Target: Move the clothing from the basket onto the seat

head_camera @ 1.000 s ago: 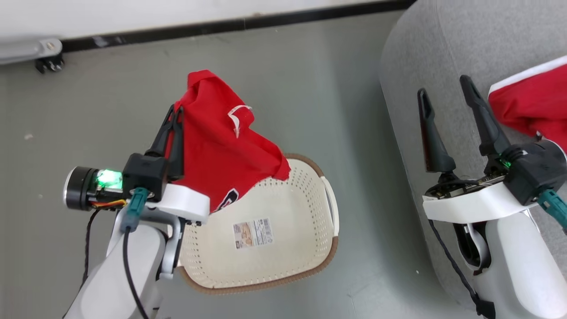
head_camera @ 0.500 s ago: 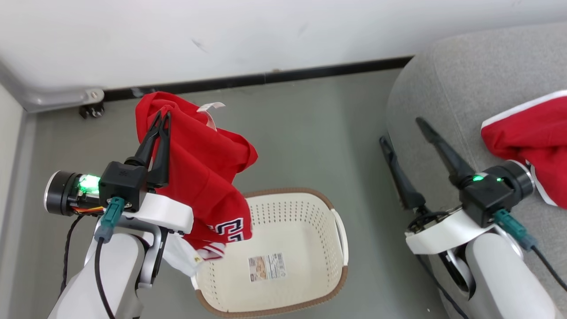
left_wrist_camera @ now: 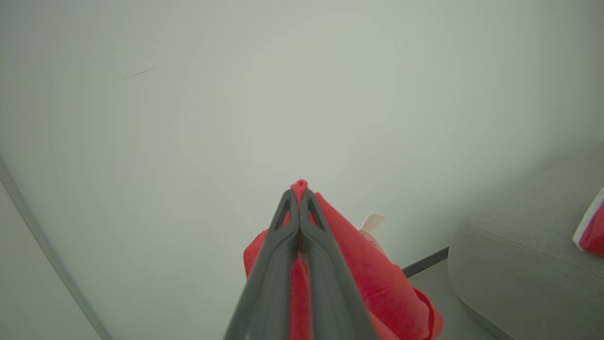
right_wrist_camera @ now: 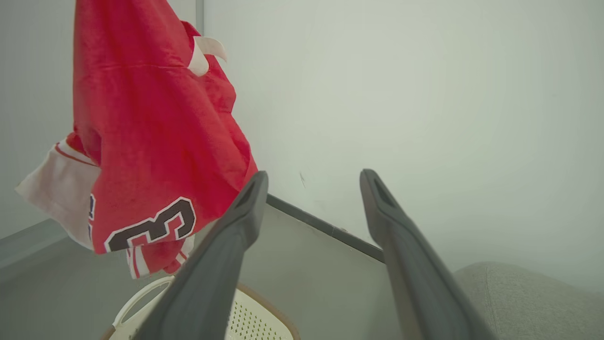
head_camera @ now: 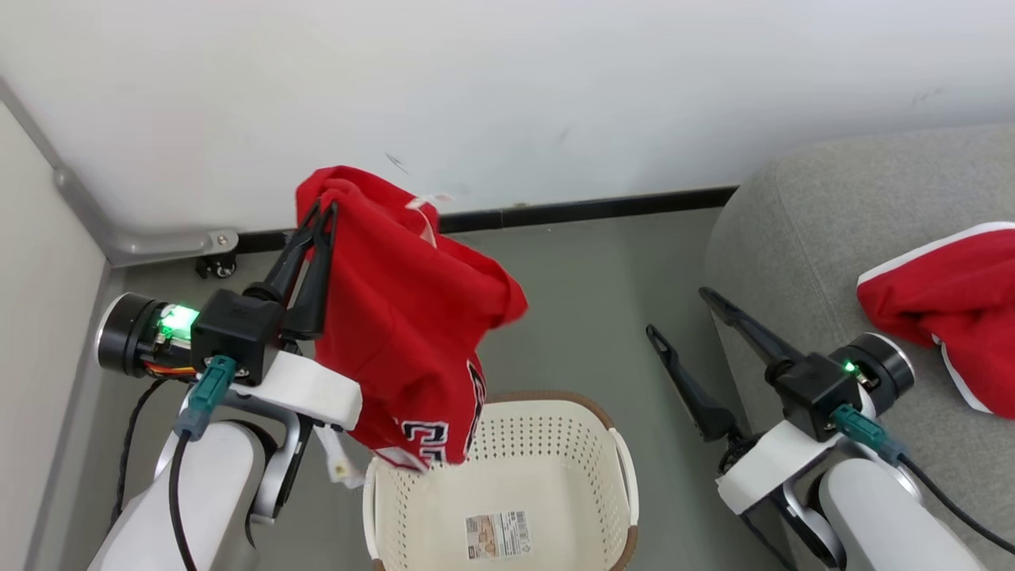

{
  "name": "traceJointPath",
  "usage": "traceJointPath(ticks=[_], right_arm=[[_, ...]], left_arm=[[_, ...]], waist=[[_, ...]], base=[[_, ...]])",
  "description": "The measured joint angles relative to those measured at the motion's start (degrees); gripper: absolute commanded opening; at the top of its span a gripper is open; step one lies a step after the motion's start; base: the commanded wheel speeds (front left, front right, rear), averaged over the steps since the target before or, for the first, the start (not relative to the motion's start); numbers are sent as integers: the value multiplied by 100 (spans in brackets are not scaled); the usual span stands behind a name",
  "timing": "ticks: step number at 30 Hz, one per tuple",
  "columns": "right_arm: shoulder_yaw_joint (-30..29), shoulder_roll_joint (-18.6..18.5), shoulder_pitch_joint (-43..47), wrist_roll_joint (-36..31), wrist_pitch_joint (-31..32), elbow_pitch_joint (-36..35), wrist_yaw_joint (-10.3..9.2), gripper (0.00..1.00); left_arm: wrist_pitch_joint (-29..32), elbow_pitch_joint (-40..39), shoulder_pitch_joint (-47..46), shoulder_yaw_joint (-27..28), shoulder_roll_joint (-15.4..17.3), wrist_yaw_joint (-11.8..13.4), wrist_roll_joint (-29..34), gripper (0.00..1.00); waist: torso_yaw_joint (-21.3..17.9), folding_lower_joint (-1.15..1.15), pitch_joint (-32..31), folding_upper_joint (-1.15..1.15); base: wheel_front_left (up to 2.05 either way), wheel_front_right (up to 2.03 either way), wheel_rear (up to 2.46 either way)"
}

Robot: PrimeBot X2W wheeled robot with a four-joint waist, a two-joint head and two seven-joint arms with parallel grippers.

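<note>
1. Clearly lifted since a second before, when its hem trailed inside the basket (head_camera: pixel 624 468), the jersey (head_camera: pixel 404 317) hung in the head view from the left gripper (head_camera: pixel 321 208). Its fingers were clamped together on a fold near the garment's top. The lettered hem dangled just above the basket's far rim. The camera itself had tilted up, bringing more wall into the picture. The basket held nothing but its label sticker (head_camera: pixel 497 534). The right gripper (head_camera: pixel 678 311) stood with fingers apart and empty, over the floor just beside the seat (head_camera: pixel 801 238), where the trimmed garment (head_camera: pixel 944 301) already lay.

2. From the left wrist, the left gripper (left_wrist_camera: pixel 299 193) showed both fingers pressed together, a tip of red jersey (left_wrist_camera: pixel 377 278) pinched between them against the white wall. The seat (left_wrist_camera: pixel 519 264) lay at lower right, with a corner of the trimmed garment (left_wrist_camera: pixel 592 226) at its edge.

3. From the right wrist, the right gripper (right_wrist_camera: pixel 315 175) had its fingers spread wide, with nothing between them. The jersey (right_wrist_camera: pixel 151 141) hung at left, clear of the basket (right_wrist_camera: pixel 245 316) below, with the seat (right_wrist_camera: pixel 519 293) at lower right. With the basket emptied, the job appeared to need the right gripper to take hold of the jersey too, before a carry across to the seat and a release.
</note>
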Motion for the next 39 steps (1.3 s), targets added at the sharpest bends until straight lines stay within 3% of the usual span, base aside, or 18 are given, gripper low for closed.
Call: traceJointPath(ticks=[8,24,39], right_arm=[[494,-240,-3,215,212,131,0,100],[2227,-190,-42,1472,414,27,0,100],[2536,-411,-372,2121,415,56,0,100]], left_arm=[[148,-222,-1,-103,32,-158,-1,0],[575,-548,-6,-254,26,-296,-44,0],[882,-856,-146,-441,-8,-398,-43,0]], waist=[[72,0,-292,0],[261,0,-665,0],[434,0,-727,0]], base=[[0,0,0],[0,0,0],[0,0,0]])
